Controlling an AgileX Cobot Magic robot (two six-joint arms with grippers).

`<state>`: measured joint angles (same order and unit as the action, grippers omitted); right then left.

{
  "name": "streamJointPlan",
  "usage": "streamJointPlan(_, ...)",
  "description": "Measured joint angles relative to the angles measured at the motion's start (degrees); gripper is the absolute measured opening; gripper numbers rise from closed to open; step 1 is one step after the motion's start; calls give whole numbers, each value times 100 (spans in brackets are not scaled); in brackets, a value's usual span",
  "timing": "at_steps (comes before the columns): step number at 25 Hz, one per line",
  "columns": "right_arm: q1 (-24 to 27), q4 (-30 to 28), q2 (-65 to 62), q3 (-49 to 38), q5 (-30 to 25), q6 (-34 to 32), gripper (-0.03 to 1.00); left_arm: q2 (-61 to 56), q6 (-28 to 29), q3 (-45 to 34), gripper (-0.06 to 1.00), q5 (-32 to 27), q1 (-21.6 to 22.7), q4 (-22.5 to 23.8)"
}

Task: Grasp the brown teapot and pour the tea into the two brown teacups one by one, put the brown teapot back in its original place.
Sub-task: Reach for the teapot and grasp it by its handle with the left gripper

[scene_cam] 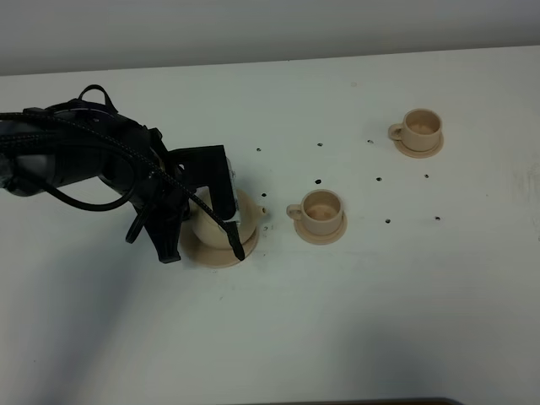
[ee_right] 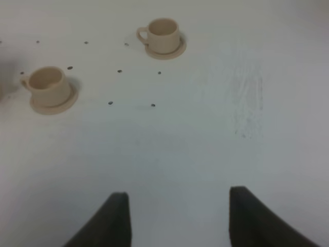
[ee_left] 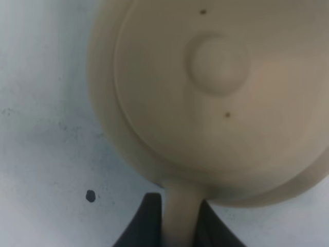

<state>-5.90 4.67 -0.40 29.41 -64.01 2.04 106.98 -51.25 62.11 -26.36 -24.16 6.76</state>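
The brown teapot (scene_cam: 209, 221) sits on its wide saucer (scene_cam: 213, 255), spout pointing right. Its lid fills the left wrist view (ee_left: 216, 103). My left gripper (scene_cam: 192, 229) reaches in from the left and covers much of the pot. Its two dark fingers (ee_left: 146, 224) press against either side of the loop handle (ee_left: 180, 216). The two brown teacups stand on small saucers, the near one (scene_cam: 321, 211) just right of the teapot and the far one (scene_cam: 419, 128) at the back right. Both also show in the right wrist view, near (ee_right: 47, 85) and far (ee_right: 163, 35). My right gripper (ee_right: 180, 221) is open and empty over bare table.
The white table (scene_cam: 354, 321) carries several small dark specks between the cups. The left arm and its cables (scene_cam: 76, 156) lie across the left side. The right arm does not show in the exterior view.
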Motion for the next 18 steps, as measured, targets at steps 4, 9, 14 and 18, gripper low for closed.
streamJointPlan(4,0,0,0,0,0,0,42,-6,0,0,13,0,0,-39)
streamJointPlan(9,0,0,0,0,0,0,42,-6,-57,0,13,0,0,-125)
streamJointPlan(14,0,0,0,0,0,0,42,-6,-206,0,13,-21,0,-248)
streamJointPlan(18,0,0,0,0,0,0,42,-6,-244,0,13,-21,0,-297)
